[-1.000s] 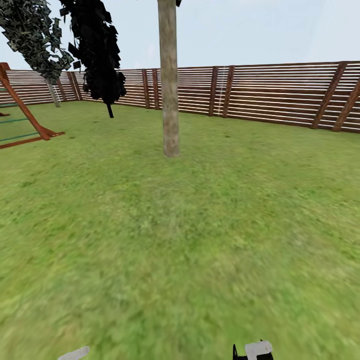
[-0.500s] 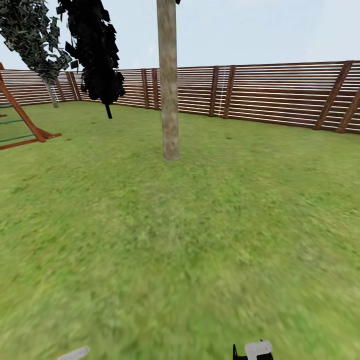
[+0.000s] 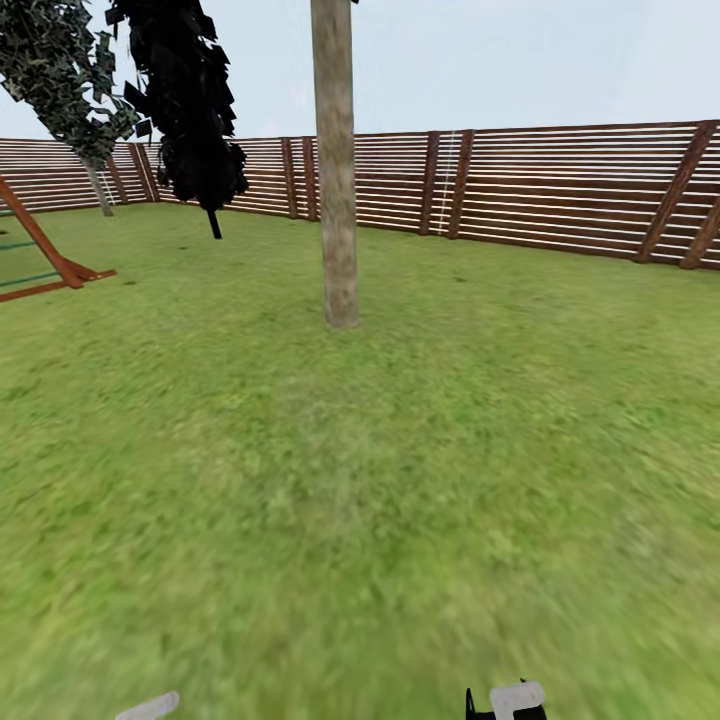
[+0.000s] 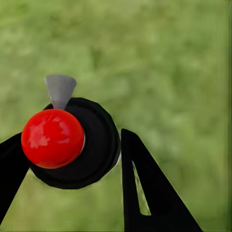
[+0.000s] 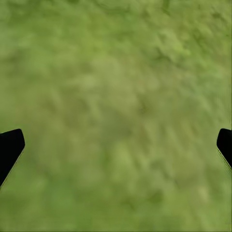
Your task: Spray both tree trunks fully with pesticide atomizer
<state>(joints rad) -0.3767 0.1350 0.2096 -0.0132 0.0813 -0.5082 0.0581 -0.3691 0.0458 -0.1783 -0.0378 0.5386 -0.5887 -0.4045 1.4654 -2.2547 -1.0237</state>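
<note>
The trunk (image 3: 337,170) stands upright, far ahead, slightly left of centre. The left hand (image 4: 72,159) grasps the atomizer (image 4: 72,142); the right hand (image 5: 116,145) is released.

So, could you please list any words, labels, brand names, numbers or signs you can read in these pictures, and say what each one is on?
None: there is no readable text anywhere in these pictures.
The atomizer held in the left gripper shows a plain red knob, black body and grey nozzle, unmarked.
The tree trunk, the fence and the red wooden frame on the lawn carry no signs or labels.
</note>
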